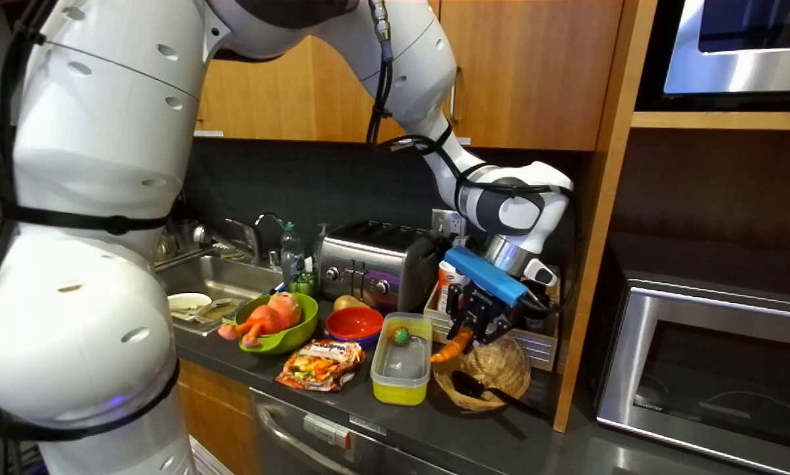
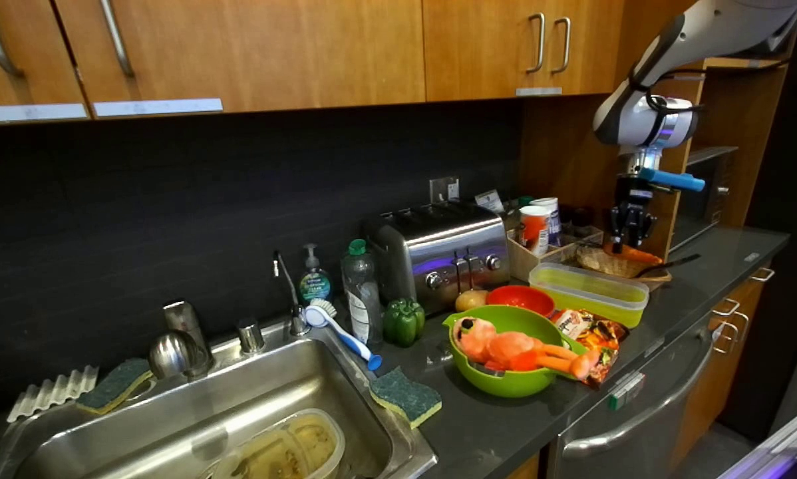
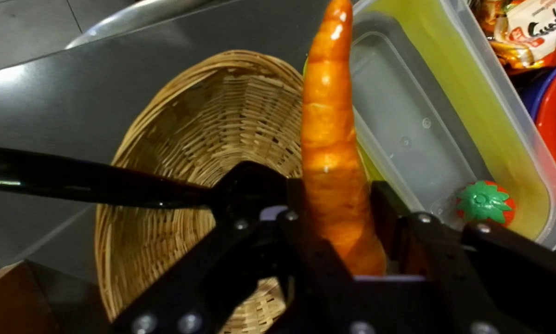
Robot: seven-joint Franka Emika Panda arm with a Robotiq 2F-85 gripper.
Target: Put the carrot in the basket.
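End effector (image 3: 339, 199) pinches the carrot (image 3: 329, 130) by its thick end, over the side of the basket (image 3: 245, 111) nearest the plastic tub (image 3: 449, 88); the slim tip juts free (presumably so it falls cleanly on release).
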